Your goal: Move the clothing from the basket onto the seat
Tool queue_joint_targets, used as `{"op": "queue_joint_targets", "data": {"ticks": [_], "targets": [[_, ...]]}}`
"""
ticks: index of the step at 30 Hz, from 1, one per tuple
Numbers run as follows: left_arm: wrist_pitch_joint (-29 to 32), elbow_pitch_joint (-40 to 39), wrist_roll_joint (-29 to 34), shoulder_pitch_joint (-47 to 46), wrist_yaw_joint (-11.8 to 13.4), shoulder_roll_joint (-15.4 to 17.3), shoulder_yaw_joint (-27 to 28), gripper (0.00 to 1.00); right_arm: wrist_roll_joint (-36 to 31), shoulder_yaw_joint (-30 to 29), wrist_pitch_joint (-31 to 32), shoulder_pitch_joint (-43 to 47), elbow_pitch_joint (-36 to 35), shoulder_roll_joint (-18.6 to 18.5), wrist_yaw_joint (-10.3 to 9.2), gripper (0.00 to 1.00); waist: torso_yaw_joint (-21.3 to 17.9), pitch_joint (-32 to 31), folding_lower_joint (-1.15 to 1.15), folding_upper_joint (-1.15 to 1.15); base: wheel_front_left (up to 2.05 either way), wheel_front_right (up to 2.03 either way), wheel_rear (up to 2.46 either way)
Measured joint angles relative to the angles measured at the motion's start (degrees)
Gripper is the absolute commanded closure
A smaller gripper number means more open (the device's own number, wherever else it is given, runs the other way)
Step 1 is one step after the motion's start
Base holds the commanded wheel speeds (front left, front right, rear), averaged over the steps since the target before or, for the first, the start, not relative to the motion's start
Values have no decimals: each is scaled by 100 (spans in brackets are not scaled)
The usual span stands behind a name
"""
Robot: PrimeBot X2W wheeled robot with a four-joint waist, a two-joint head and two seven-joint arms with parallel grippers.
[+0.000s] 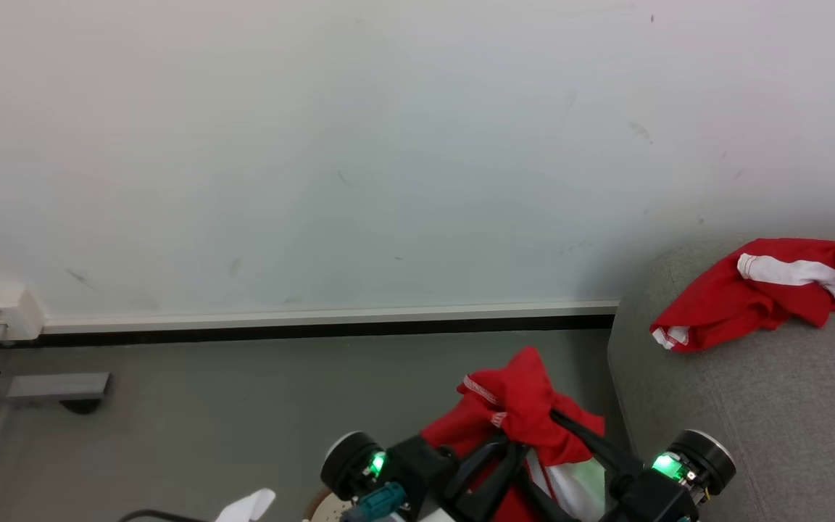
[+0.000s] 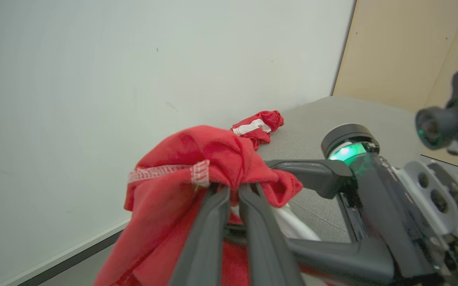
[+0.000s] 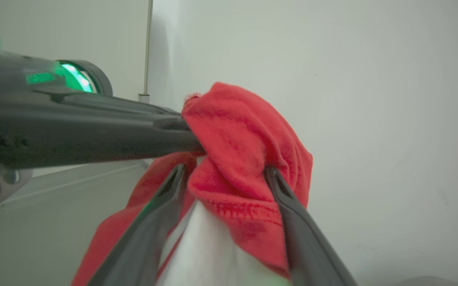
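Red clothing (image 2: 213, 155) is pinched tight between left fingers (image 2: 211, 222); right fingers (image 3: 296, 222) stand spread wide around it.

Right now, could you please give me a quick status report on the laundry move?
Left gripper shut on red garment, held aloft. Right gripper open, fingers straddling it. Another garment already on seat. No obstacle seen toward seat.

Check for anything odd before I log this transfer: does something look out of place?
Nothing looks spilled or damaged. One oddity: the left gripper, jaws shut, pinches the red garment while the right gripper has its open jaws straddling the same bunch.
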Motion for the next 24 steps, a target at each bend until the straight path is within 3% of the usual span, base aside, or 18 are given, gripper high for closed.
{"op": "queue_joint_targets", "data": {"ticks": [3,4,10,11,12,13,24], "targets": [[55,-104,-58,-2,-112,-55,-130,100,67,-35,-30,-27,154,7,-1,2,-4,-2,0,0,0,0,0],[70,-130,-80,-2,-134,-55,-155,100,78,-52,-31,-27,197,9,-1,100,-1,-6,0,0,0,0,0],[138,-196,-118,1,-130,-19,-157,98,179,-241,-48,-20,319,58,1,100,7,-22,0,0,0,0,0],[120,-189,-131,7,-126,-11,-148,76,180,-296,-55,-11,320,66,4,100,3,-26,0,0,0,0,0],[92,-169,-163,16,-121,-5,-142,25,180,-366,-66,-3,319,71,5,100,-2,-29,0,0,0,0,0],[70,-132,-183,29,-120,1,-136,0,181,-428,-93,5,318,70,7,100,-11,-31,0,0,0,0,0],[-215,365,-199,97,-88,77,-149,0,134,-1325,-100,201,136,-65,1,100,-525,68,0,0,0,0,0]]}}
